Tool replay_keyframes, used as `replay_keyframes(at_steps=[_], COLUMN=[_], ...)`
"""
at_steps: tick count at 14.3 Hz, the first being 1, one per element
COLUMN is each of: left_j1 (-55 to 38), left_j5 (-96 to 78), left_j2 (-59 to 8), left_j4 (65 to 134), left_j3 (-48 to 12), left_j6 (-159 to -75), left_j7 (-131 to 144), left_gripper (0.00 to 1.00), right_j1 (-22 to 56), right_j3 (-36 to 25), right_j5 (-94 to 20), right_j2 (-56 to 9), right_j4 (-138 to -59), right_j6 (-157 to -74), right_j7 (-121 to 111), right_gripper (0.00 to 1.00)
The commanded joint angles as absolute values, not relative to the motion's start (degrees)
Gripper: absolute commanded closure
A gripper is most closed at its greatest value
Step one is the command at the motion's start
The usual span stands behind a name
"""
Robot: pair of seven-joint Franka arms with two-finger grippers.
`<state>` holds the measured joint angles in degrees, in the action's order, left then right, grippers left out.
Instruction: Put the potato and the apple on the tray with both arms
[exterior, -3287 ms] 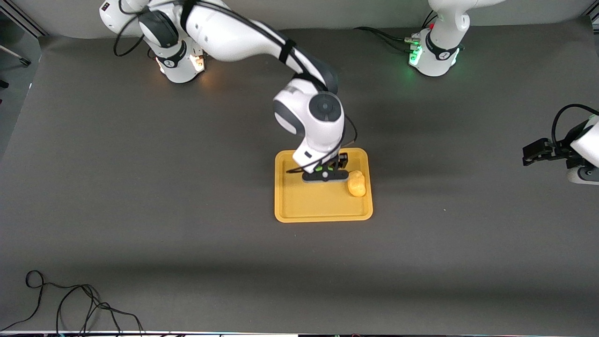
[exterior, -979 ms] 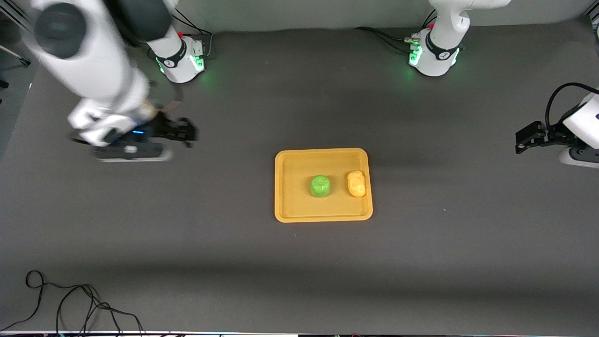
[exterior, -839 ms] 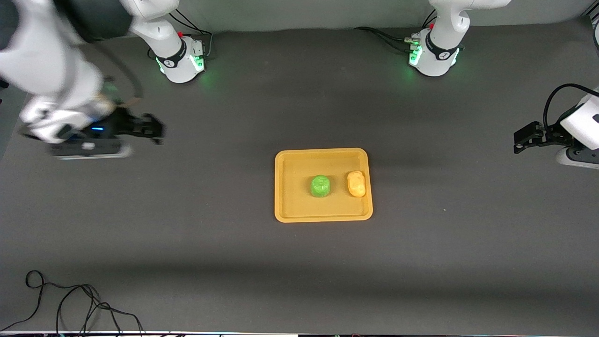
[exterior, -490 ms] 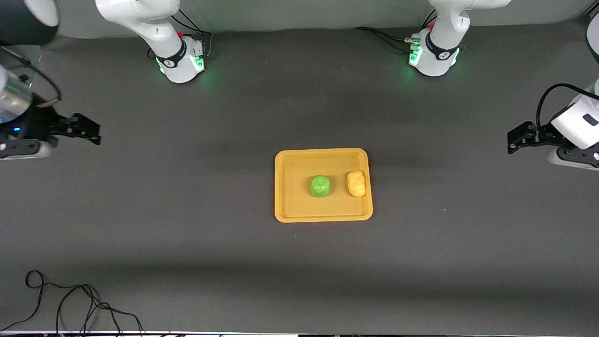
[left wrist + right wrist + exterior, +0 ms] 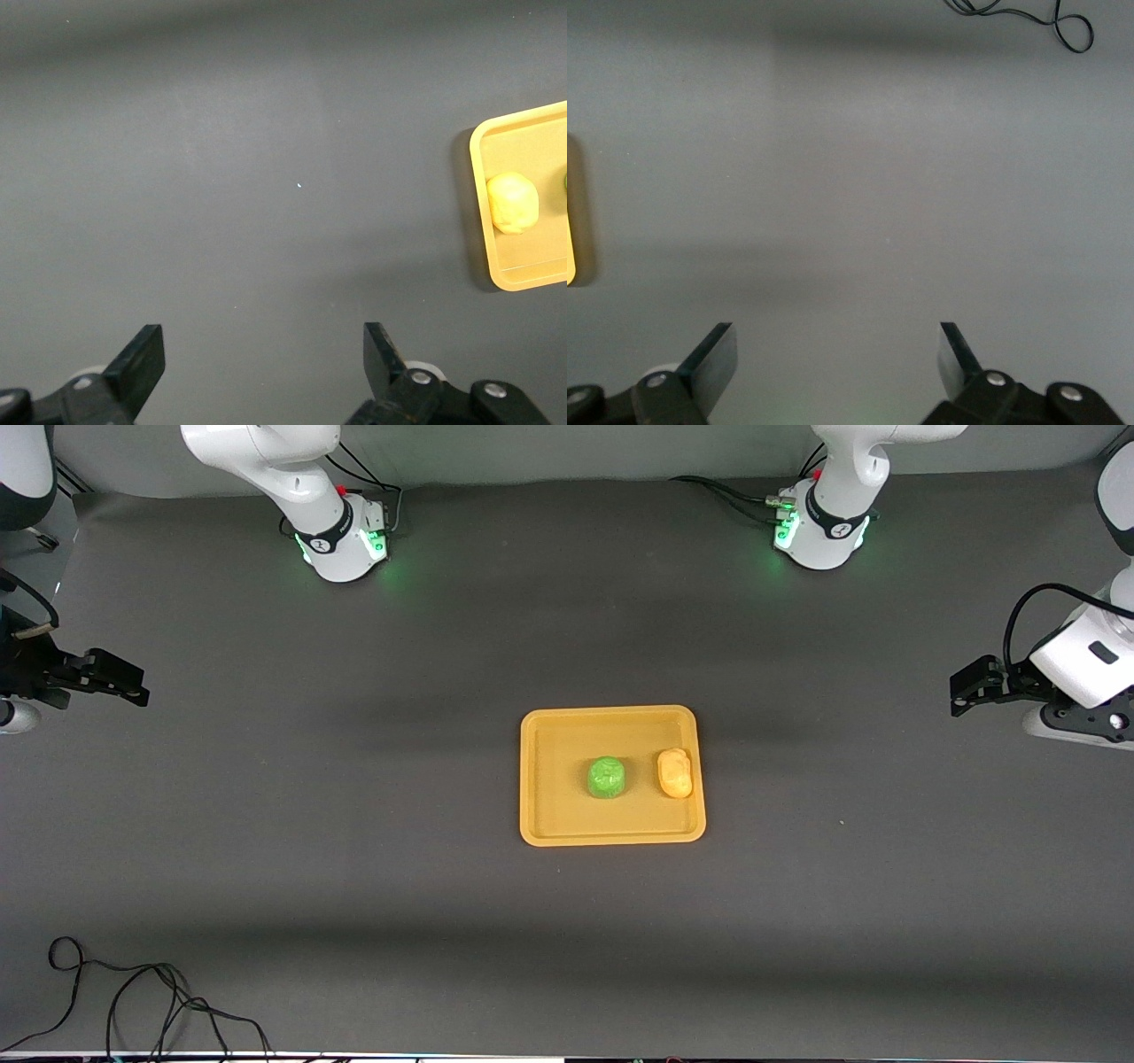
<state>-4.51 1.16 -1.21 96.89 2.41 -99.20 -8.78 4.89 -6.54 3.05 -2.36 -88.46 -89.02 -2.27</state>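
The yellow-orange tray (image 5: pixel 549 815) lies in the middle of the table. The green apple (image 5: pixel 607 777) sits on it near its centre. The yellow-orange potato (image 5: pixel 675 772) lies on it beside the apple, toward the left arm's end. The left wrist view shows the tray's end (image 5: pixel 523 274) with the potato (image 5: pixel 513 202) on it. The right wrist view shows only a sliver of the tray (image 5: pixel 570 248). My left gripper (image 5: pixel 966 688) is open and empty over bare table at the left arm's end. My right gripper (image 5: pixel 124 682) is open and empty over bare table at the right arm's end.
A black cable (image 5: pixel 133 1001) lies coiled at the table's near corner on the right arm's end; it also shows in the right wrist view (image 5: pixel 1028 16). The two arm bases (image 5: pixel 341 540) (image 5: pixel 819 531) stand along the table's farthest edge.
The right arm let go of the apple on the tray, then swung away to its own end of the table. The left gripper drifted slightly toward the tray.
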Motion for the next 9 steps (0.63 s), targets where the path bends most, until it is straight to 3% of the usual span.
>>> replay_keyframes(at_steps=[1,9], left_j1=[-4.7,-4.9], left_j5=[1.8,2.8], left_j2=[-1.0,-1.2], left_j4=[93.6,95.4], left_j3=[2.4,2.4], left_j6=[-94.5,-96.6], left_j7=[-7.6,-6.6], left_gripper=[0.00,0.00], right_j1=[4.5,4.7], right_j3=[-6.9,-7.0], right_j5=[-0.4,-2.5], right_j2=[-2.2,-2.2], right_j4=[-88.1,-88.2], right_j6=[-89.4,-89.1], right_j7=[-3.3,-3.2], right_gripper=[0.00,0.00])
